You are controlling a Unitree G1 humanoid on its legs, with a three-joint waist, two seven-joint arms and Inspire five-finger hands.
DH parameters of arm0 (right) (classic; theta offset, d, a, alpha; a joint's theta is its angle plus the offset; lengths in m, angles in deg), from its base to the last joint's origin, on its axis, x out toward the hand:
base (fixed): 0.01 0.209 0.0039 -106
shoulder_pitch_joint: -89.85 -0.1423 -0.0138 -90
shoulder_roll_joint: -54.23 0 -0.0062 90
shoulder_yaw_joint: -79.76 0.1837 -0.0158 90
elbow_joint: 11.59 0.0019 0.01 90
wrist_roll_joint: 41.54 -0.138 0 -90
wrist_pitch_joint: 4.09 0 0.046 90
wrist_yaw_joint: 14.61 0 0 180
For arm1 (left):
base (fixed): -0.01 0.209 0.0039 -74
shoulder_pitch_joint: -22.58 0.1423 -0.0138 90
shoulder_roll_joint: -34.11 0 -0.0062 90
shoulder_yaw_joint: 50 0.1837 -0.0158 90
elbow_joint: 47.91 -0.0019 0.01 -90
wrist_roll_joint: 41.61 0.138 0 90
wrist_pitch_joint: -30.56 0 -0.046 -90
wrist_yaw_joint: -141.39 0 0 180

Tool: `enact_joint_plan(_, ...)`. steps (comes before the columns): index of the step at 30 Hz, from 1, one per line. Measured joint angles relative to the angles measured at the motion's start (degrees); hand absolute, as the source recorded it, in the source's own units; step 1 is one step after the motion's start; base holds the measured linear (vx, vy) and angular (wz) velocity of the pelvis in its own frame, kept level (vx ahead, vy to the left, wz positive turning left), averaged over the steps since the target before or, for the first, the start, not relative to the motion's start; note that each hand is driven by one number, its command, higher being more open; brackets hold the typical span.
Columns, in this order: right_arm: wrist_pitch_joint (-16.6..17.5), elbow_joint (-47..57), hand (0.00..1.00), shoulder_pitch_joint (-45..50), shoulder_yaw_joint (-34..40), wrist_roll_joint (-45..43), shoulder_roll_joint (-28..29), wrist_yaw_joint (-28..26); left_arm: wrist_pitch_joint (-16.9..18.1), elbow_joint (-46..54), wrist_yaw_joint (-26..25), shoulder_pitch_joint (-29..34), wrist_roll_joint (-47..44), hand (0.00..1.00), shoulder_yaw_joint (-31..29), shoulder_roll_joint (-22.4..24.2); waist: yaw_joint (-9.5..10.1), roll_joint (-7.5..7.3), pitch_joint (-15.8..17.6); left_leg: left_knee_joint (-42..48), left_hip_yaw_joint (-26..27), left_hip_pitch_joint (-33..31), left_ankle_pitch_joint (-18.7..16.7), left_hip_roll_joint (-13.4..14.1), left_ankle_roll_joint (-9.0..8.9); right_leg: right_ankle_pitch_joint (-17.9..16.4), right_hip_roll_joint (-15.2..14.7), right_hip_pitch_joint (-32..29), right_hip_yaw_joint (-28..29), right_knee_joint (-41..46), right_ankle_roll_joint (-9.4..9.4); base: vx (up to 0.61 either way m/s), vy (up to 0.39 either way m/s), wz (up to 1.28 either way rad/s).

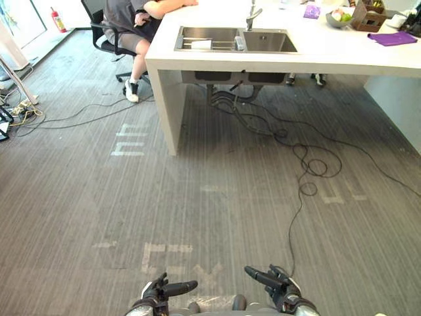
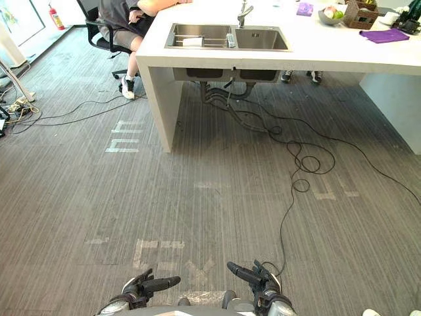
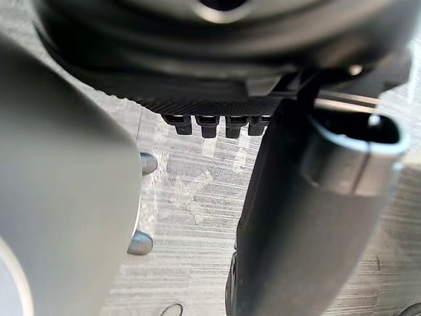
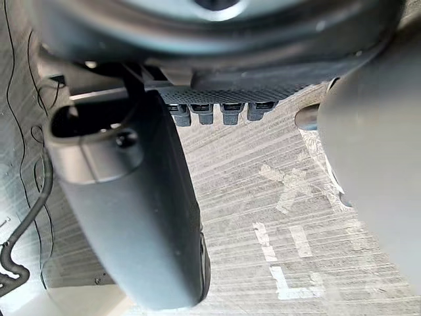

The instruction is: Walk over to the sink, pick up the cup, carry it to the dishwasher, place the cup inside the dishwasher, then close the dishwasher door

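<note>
The cup (image 1: 200, 45), a white thing on its side, lies in the left basin of the sink (image 1: 266, 41), far across the floor (image 1: 197, 197) from both hands. The left robot hand (image 1: 160, 290) and the right robot hand (image 1: 279, 284) hang low at the near edge of the head views, well apart from the counter (image 1: 316, 56). They are held apart with their thumbs pointing toward each other, released and grasping nothing. The head views take in part of the counter with its sink. Each wrist view looks along its own hand from close up, a row of relaxed fingertips (image 3: 204, 125) past the palm with the striped floor beyond. The right wrist view also catches a pale tape cross (image 4: 289, 187) on the floor under its fingertips (image 4: 230, 113). The sink has two basins and one tap (image 1: 252, 16) standing behind them. On the counter to the right are two purple things, a small one (image 1: 312, 11) and a flat cloth (image 1: 393, 38). Between them stand one bowl (image 1: 337, 20) of fruit and one brown box (image 1: 367, 18). One person (image 1: 131, 20) sits on one office chair (image 1: 99, 29) at the counter's left end, and one red fire extinguisher (image 1: 58, 20) stands by the far wall.
</note>
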Motion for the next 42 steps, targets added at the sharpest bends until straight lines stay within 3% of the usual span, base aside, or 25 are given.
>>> enact_joint_plan(11,2.5,-2.3,1.00,-0.2,1.3,-2.6,0.6,0.0,2.1,-2.2,0.7,0.0,-4.2,1.00,-1.1,0.3,0.03,-0.13,0.0,-0.6,1.3,0.9,0.0,0.3,0.02,-0.1,0.3,0.0,1.2,0.4,0.05,0.00,0.004,-0.05)
enact_joint_plan(14,2.5,-2.5,1.00,-0.5,1.2,-2.8,0.5,-0.2,1.9,-2.1,0.5,-0.5,-4.2,1.00,-1.1,0.3,0.24,-0.23,0.0,-0.3,2.2,1.3,-0.5,0.6,0.07,-1.9,0.2,-1.1,1.9,3.6,-0.15,-0.03,0.006,-0.13)
enact_joint_plan(17,1.6,-2.5,1.00,-2.1,0.9,-4.9,0.2,-0.3,0.4,-1.5,0.5,-1.0,-4.3,1.00,-0.9,-0.7,0.35,-1.43,-0.1,2.4,4.5,0.3,-2.2,0.1,2.00,-9.8,-3.7,-8.7,0.8,19.2,1.14,-0.05,0.033,-0.31)
enact_joint_plan(19,0.4,-2.5,1.00,-3.1,0.1,-6.8,-0.4,-0.2,-1.0,-1.3,0.3,-2.7,-5.3,1.00,-0.7,-1.4,0.16,-2.81,-0.2,2.9,4.7,-0.3,-3.2,-1.0,2.67,-12.5,-7.2,-12.7,-1.2,28.5,0.29,-0.02,0.014,-0.05)
enact_joint_plan(20,0.2,-2.6,1.00,-4.4,-0.6,-7.3,-1.3,0.2,-1.1,-1.2,-0.1,-3.9,-5.7,1.00,-0.5,-1.5,0.34,-3.21,0.4,3.5,4.8,-0.1,-3.6,-1.4,2.77,-12.4,-9.9,-15.7,-2.5,36.8,0.04,0.01,0.001,0.04)
enact_joint_plan(24,-0.1,-3.5,1.00,-7.5,-0.5,-10.0,-4.1,0.5,-2.0,1.8,-1.8,-6.1,-9.9,1.00,1.4,-1.4,0.05,-3.43,1.2,3.8,4.0,2.9,-4.7,-1.5,2.44,-10.8,-11.9,-17.5,-1.7,46.4,1.46,0.08,-0.004,0.06)
enact_joint_plan(25,0.0,-3.2,1.00,-8.1,-0.3,-11.2,-4.3,0.0,-2.3,2.7,-1.9,-7.7,-11.0,1.00,2.2,-1.4,-0.23,-3.34,2.6,4.4,3.0,4.6,-5.0,-1.2,2.92,-8.9,-13.4,-20.6,-1.5,53.6,1.38,0.08,-0.022,0.21)
enact_joint_plan(26,0.0,-3.0,1.00,-8.1,-0.2,-11.3,-4.2,-0.2,-2.4,3.2,-1.9,-8.5,-11.5,1.00,2.9,-1.2,-0.56,-2.84,3.0,5.0,2.6,4.8,-5.5,-0.5,2.98,-10.6,-13.2,-21.3,-1.3,52.7,1.43,0.11,-0.044,0.42)
enact_joint_plan(27,-0.2,-2.6,1.00,-8.1,-0.2,-11.4,-4.2,-0.7,-2.6,3.7,-1.9,-10.6,-12.1,1.00,3.6,-1.3,-0.87,-2.53,3.6,6.8,1.2,4.4,-6.6,0.9,2.61,-11.5,-12.4,-22.1,-1.0,46.6,1.43,0.14,-0.076,0.54)
enact_joint_plan(29,-0.7,-1.2,1.00,-7.9,-0.2,-11.7,-4.0,-0.6,-3.3,5.3,-1.9,-12.9,-12.8,1.00,4.2,-1.4,-1.43,-2.36,4.1,8.2,-0.5,3.8,-7.7,2.6,1.37,-9.1,-11.0,-22.9,0.4,32.5,2.08,0.18,-0.118,0.48)
enact_joint_plan(31,-1.0,1.4,1.00,-6.5,0.8,-12.7,-3.9,-0.5,-4.3,7.3,-1.8,-13.7,-13.3,1.00,4.6,-1.2,-1.57,-2.95,4.5,10.6,-1.7,4.1,-10.8,3.1,-0.72,-4.9,-10.7,-20.6,1.4,13.7,4.42,0.29,-0.221,0.27)
enact_joint_plan(32,-1.2,2.0,1.00,-6.1,1.3,-13.2,-3.7,-0.4,-4.4,7.5,-1.8,-13.7,-13.7,1.00,4.7,-1.4,-1.61,-3.62,4.5,11.5,-2.1,4.4,-11.9,2.8,-1.28,-5.3,-11.2,-19.6,1.6,11.3,5.19,0.35,-0.309,0.25)
enact_joint_plan(33,-1.4,2.6,1.00,-5.6,2.6,-13.5,-3.7,-0.3,-4.6,7.2,-1.8,-13.6,-14.2,1.00,4.7,-0.7,-1.75,-3.32,4.9,13.1,-2.6,5.3,-14.2,3.1,-2.78,-1.1,-11.6,-18.9,2.0,11.4,7.68,0.45,-0.370,0.28)
enact_joint_plan(34,-1.4,3.3,1.00,-5.2,4.1,-13.4,-3.7,0.1,-5.0,7.2,-1.5,-13.4,-14.2,1.00,5.5,0.1,-2.34,-1.66,5.4,13.3,-2.9,5.7,-15.0,5.0,-3.00,-0.7,-10.3,-19.7,1.9,14.6,7.94,0.38,-0.305,0.27)
enact_joint_plan(35,-1.4,3.4,1.00,-4.9,4.5,-13.4,-3.7,0.2,-5.0,7.2,-1.2,-13.2,-14.2,1.00,5.7,0.4,-2.51,-0.96,5.4,13.2,-2.9,6.0,-15.2,5.9,-3.14,-0.7,-9.6,-20.2,2.2,16.3,7.90,0.45,-0.300,0.26)
enact_joint_plan(36,-1.5,3.7,1.00,-4.3,5.0,-13.4,-3.5,0.4,-5.1,7.2,-0.5,-12.5,-14.1,1.00,5.7,0.8,-2.66,0.36,5.2,13.0,-2.9,7.0,-16.7,7.5,-3.00,-0.6,-8.3,-21.1,2.9,19.9,7.13,0.29,-0.183,0.16)
enact_joint_plan(38,-1.6,4.5,1.00,-3.2,5.0,-13.4,-3.1,0.4,-5.0,7.2,0.5,-11.5,-13.9,1.00,5.7,1.0,-2.72,0.95,5.2,13.1,-3.0,8.2,-18.8,9.3,-3.62,-1.8,-7.1,-23.1,3.3,26.6,4.71,0.33,-0.237,0.08)
enact_joint_plan(39,-1.6,5.6,1.00,-2.2,5.0,-13.4,-3.0,0.4,-5.0,7.2,0.8,-10.8,-13.5,1.00,5.7,1.0,-2.85,1.56,4.9,13.2,-3.0,8.4,-20.0,10.2,-3.08,-3.4,-6.7,-24.7,3.1,30.1,2.16,0.30,-0.239,0.05)
enact_joint_plan(40,-1.6,6.3,1.00,-0.9,5.0,-13.4,-2.9,0.4,-5.0,6.8,0.8,-9.5,-12.7,1.00,5.6,1.2,-3.25,2.87,3.8,13.3,-3.0,8.6,-21.2,11.5,-0.93,-5.8,-5.8,-26.0,2.4,33.2,-0.13,0.37,-0.204,0.01)
enact_joint_plan(42,-2.2,6.6,1.00,0.3,5.8,-13.4,-2.5,0.9,-4.2,5.4,0.8,-8.3,-11.1,1.00,5.4,1.6,-2.60,3.85,2.9,22.2,-1.7,5.6,-17.9,12.7,-0.55,-8.8,-4.6,-25.9,2.4,34.9,-1.67,0.47,-0.215,-0.17)
